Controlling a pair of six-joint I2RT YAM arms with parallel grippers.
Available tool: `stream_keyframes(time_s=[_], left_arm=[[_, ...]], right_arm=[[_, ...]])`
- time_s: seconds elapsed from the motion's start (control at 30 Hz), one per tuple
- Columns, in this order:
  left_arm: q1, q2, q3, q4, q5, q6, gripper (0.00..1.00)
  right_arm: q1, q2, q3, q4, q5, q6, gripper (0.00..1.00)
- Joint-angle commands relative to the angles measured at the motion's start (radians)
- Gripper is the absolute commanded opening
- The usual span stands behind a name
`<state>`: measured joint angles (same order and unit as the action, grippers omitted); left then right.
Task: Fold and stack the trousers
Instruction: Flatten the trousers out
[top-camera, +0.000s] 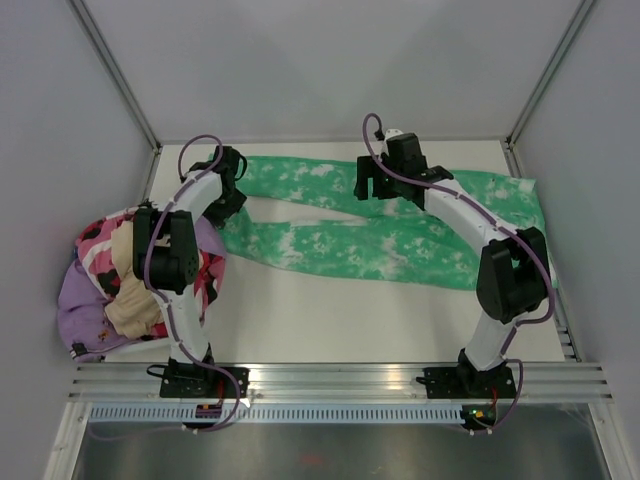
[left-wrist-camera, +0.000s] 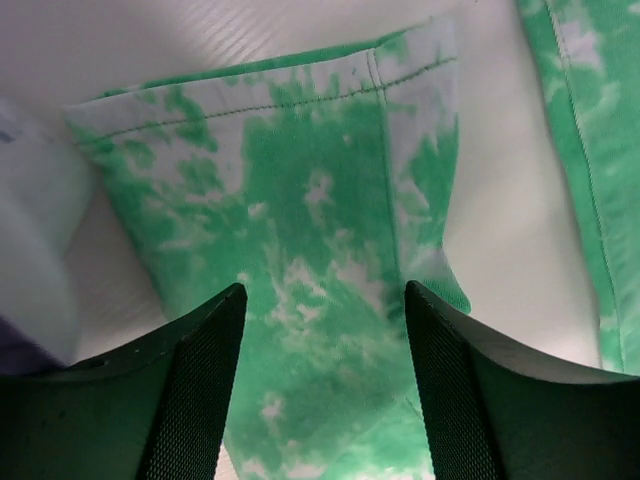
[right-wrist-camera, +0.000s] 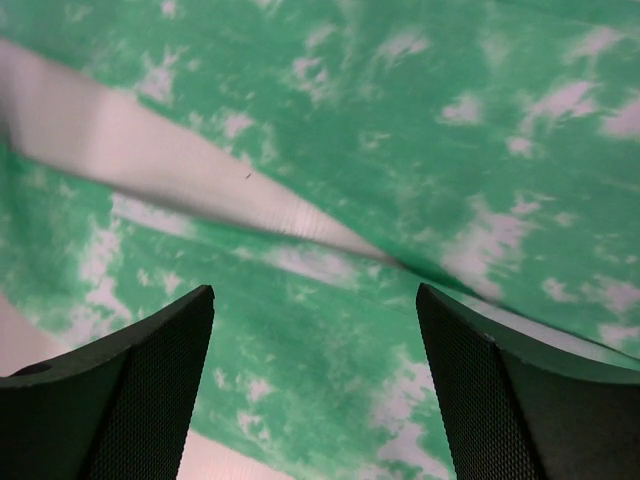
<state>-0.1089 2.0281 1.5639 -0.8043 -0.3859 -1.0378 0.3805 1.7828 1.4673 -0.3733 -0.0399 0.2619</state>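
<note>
- The trousers (top-camera: 400, 245) lie flat on the far half of the white tabletop (top-camera: 330, 315).
- Their long axis runs left to right. The joined upper part is toward the far right corner, and both leg ends point left.
- The legs splay apart, with a wedge of bare tabletop between them.
- The left gripper (left-wrist-camera: 322, 290) is over the leg end at the left. Its fingers (left-wrist-camera: 200, 380) stand apart, with nothing clamped. The stitched hem (left-wrist-camera: 260, 100) lies just beyond the tips.
- The right gripper (right-wrist-camera: 312, 290) is over the far leg near mid-length. Its fingers are spread wide above the fabric, and no cloth is pinched.
- A clothing pile (top-camera: 130, 280) in pink-patterned, lilac and beige sits at the tabletop's left edge, just beside the near leg end.
</note>
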Motion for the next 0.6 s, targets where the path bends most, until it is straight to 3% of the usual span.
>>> stream_keyframes(time_s=[0.0,0.17,0.37,0.43,0.57], left_arm=[[-0.006,-0.080,-0.063,-0.027,-0.034,0.006,0.70],[-0.005,-0.078,-0.080,-0.114,-0.062,-0.062,0.70],[0.012,-0.080,-0.079,-0.262,-0.126,-0.151,0.71],[0.017,-0.091,-0.084,-0.247,-0.107,-0.110,0.71],[0.018,-0.126,-0.108,-0.049,-0.009,0.068,0.71]], right_arm=[[0.069,0.030,0.004,0.039,-0.198,-0.079,0.88],[0.162,0.151,0.123,-0.032,-0.166,-0.242,0.86],[0.242,0.260,0.137,0.034,-0.086,-0.224,0.84],[0.258,0.308,0.148,0.039,-0.063,-0.213,0.81],[0.296,0.386,0.208,-0.004,0.059,-0.224,0.80]])
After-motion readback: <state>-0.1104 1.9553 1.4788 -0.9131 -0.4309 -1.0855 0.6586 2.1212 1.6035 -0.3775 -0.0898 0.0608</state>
